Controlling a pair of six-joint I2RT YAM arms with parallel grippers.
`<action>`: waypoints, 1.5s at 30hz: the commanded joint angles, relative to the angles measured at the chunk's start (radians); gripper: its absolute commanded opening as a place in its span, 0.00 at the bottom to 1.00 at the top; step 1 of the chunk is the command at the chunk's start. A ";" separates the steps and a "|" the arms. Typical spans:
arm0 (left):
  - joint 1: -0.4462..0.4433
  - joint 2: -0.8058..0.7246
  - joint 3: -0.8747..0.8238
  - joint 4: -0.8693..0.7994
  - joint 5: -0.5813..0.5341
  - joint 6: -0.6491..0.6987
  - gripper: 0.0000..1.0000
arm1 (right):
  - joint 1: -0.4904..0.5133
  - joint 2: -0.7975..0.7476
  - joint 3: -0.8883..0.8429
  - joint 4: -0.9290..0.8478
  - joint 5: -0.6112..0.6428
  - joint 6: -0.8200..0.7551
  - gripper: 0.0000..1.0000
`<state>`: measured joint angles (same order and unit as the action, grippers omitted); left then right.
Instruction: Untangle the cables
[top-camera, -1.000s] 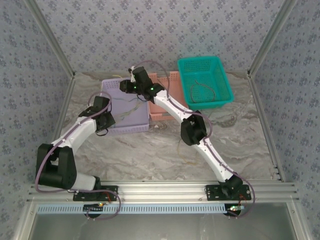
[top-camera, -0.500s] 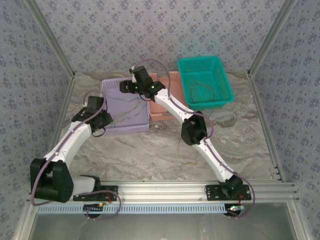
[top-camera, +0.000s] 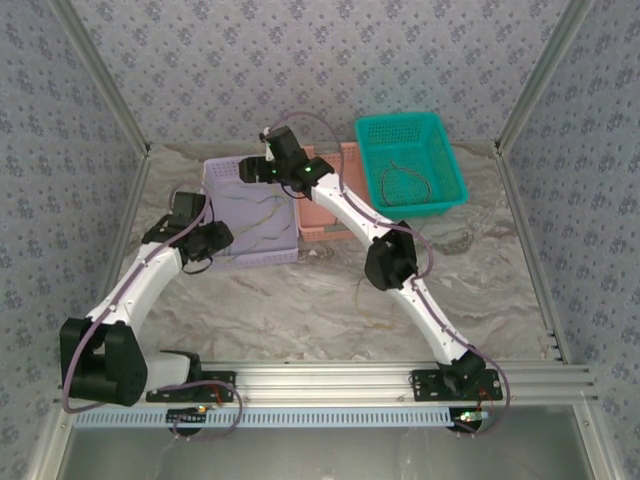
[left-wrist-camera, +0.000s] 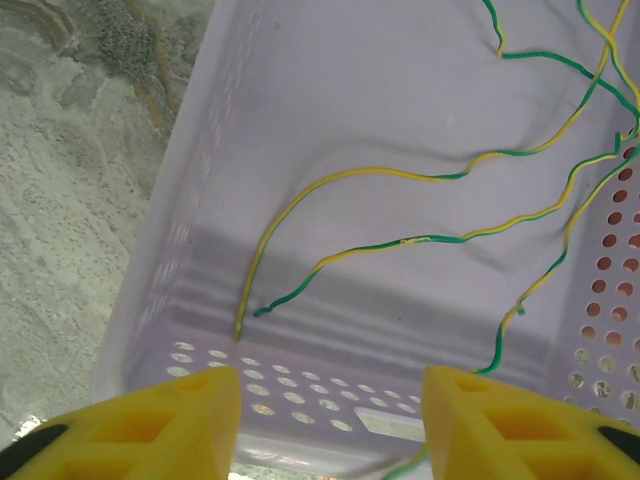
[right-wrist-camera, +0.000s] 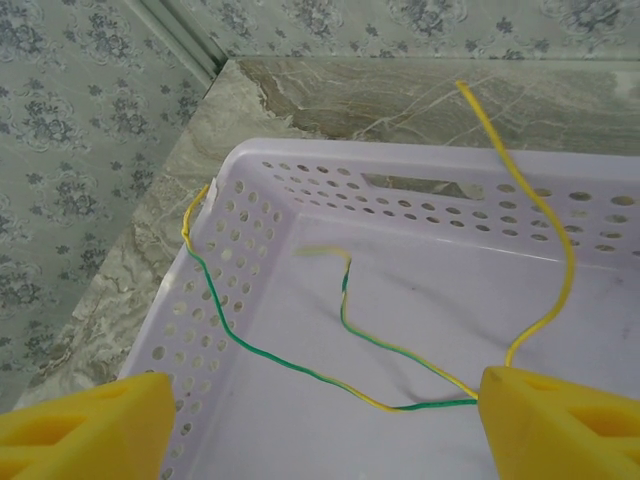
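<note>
Yellow-green cables (left-wrist-camera: 420, 178): loose across the lilac basket (left-wrist-camera: 185, 240) floor, one hooked over a side rim. Left gripper (left-wrist-camera: 330, 420): I held it at the basket's left edge, jaws parted, empty. Right gripper (right-wrist-camera: 325, 420): at the far edge, jaws wide, empty, one strand touching it. Both stood clear, I judged, so strands could lie apart.

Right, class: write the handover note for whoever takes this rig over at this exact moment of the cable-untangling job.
Left gripper: open, holding nothing, at one wall of the purple basket.
Right gripper: open over the same basket; one cable meets a finger's edge.
Things: yellow-green cables lie loose and crossing in the purple basket, one hooked over its rim. A dark cable lies in the teal basket.
Done: apparently one cable set apart.
Left: separate the rest.
</note>
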<state>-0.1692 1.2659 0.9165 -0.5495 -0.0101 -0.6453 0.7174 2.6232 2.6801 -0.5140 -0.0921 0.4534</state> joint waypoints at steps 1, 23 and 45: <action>0.008 0.024 0.052 0.005 0.024 0.031 0.38 | 0.011 -0.139 -0.040 -0.024 0.059 -0.037 0.81; -0.353 -0.138 0.232 -0.087 0.031 0.071 0.56 | -0.242 -1.355 -1.577 -0.033 0.419 0.257 0.69; -1.098 0.528 0.238 0.270 -0.101 -0.422 0.67 | -0.555 -1.274 -1.850 0.196 0.254 0.115 0.67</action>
<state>-1.2453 1.7294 1.1038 -0.3241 -0.0948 -0.9142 0.1341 1.3598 0.8074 -0.3576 0.1352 0.5823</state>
